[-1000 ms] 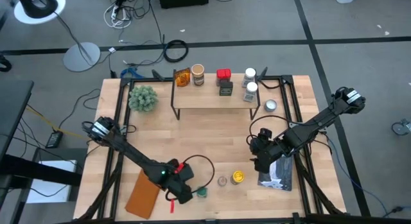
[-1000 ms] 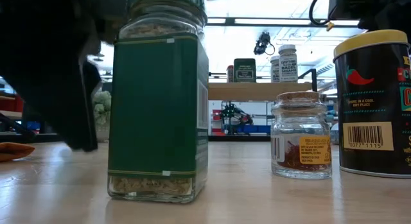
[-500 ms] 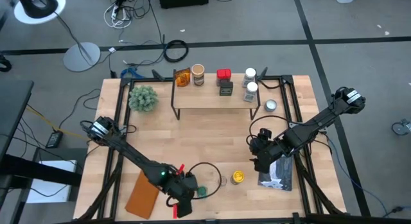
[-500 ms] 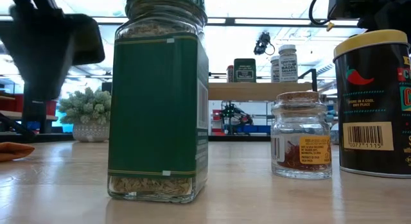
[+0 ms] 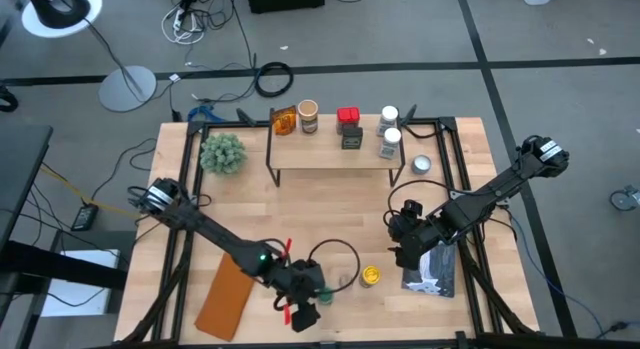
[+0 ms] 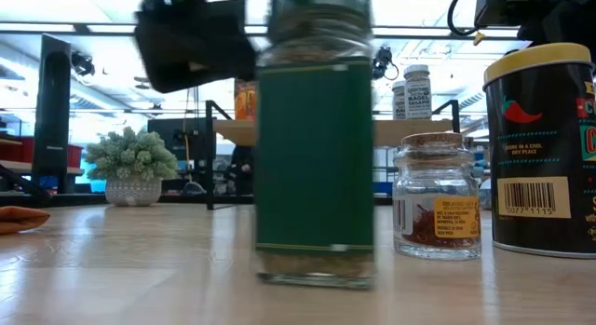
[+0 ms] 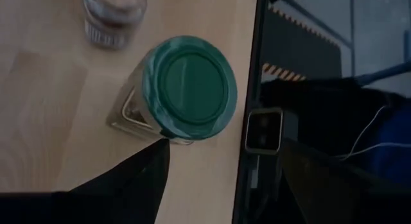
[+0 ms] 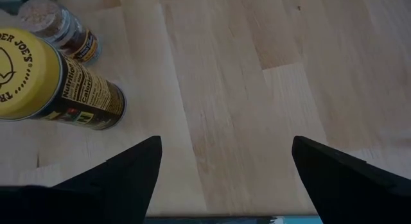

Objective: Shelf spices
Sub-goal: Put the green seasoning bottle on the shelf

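The green-lidded jar (image 5: 318, 298) stands at the near edge of the bench (image 5: 330, 209), and the left tool (image 5: 305, 307) is just to the left of it. In the left wrist view the green lid (image 7: 192, 88) lies between the two dark fingers (image 7: 122, 185), which are partly open. In the low view this jar (image 6: 315, 139) looks blurred and slightly tilted.

Just beside it stands a small cork-topped jar (image 5: 346, 281) with red spice, and next to that a black tin with a yellow lid (image 5: 371, 276).

The shelf (image 5: 335, 149) is at the far side of the bench. On it stand an amber packet (image 5: 284, 120), a tan-lidded jar (image 5: 308, 115), a red tin (image 5: 348, 116), a black box (image 5: 351, 137) and two white-lidded jars (image 5: 389, 129).

The right tool (image 5: 405, 251) waits near the right edge of the bench, beside a blue-and-white flat packet (image 5: 432, 271); its fingers (image 8: 115, 172) are spread apart over bare wood. A small plant (image 5: 223, 152) stands at the far left corner.
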